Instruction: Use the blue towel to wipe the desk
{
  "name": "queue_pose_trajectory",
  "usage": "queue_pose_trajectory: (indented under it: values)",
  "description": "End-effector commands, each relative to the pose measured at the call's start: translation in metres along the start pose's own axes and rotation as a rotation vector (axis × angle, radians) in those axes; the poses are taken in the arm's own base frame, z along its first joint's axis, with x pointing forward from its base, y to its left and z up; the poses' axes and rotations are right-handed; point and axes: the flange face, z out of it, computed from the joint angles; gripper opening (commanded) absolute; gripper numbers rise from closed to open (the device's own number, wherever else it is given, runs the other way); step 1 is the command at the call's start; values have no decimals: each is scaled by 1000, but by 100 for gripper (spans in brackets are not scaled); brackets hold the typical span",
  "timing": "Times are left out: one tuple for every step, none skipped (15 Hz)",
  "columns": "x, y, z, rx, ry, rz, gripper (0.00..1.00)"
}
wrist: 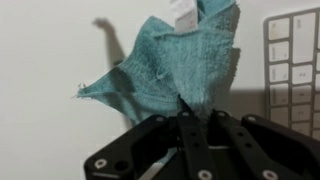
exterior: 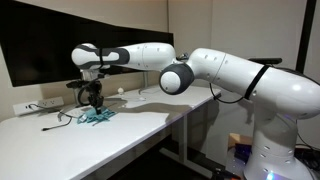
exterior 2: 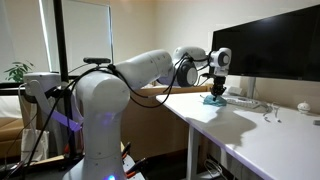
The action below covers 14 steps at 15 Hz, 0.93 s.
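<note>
In an exterior view, my claw (exterior: 93,98) points straight down over the desk (exterior: 140,122), in front of a dark monitor (exterior: 40,45). The blue towel (exterior: 98,117) lies crumpled on the white top directly beneath the claw and touches its tips. A white power strip (exterior: 33,106) sits to the left, toward the far edge. A thin dark cable (exterior: 60,120) lies just left of the towel. In an exterior view, my arm reaches across to the desk (exterior 2: 250,140). The claw (exterior 2: 219,90) stands over the towel (exterior 2: 214,99), near the left end of the monitor (exterior 2: 275,45). In the wrist view, the claw (wrist: 195,118) is closed, with both fingers pressed together on a fold of the towel (wrist: 165,70). The cloth fans out from the grip across the bare desk (wrist: 40,90). A white tag (wrist: 183,12) shows at its far edge. A white keyboard (wrist: 293,70) lies just right of the towel.
</note>
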Motion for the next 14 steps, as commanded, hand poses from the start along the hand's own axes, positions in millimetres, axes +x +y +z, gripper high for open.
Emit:
queue_pose_trajectory:
  values:
    - [24, -2, -11, -18, -12, 80, 7]
    - [30, -3, -11, -18, -14, 91, 7]
    - [36, -5, -12, -17, -14, 105, 7]
    - [43, -7, -13, -17, -15, 118, 7]
    - [50, -8, -13, -15, -16, 130, 7]
    - [57, -10, -14, -15, -16, 140, 7]
    - [65, -12, -16, -12, -17, 151, 7]
    - [74, -14, -16, -9, -20, 160, 7]
    - [82, -15, -17, -6, -23, 167, 7]
    - [90, -17, -18, -3, -29, 177, 7]
    - [97, -19, -19, 3, -34, 187, 7]
    - [105, -21, -20, 8, -35, 199, 7]
    - [112, -22, -22, 13, -37, 216, 7]
    - [119, -23, -23, 14, -52, 224, 7]
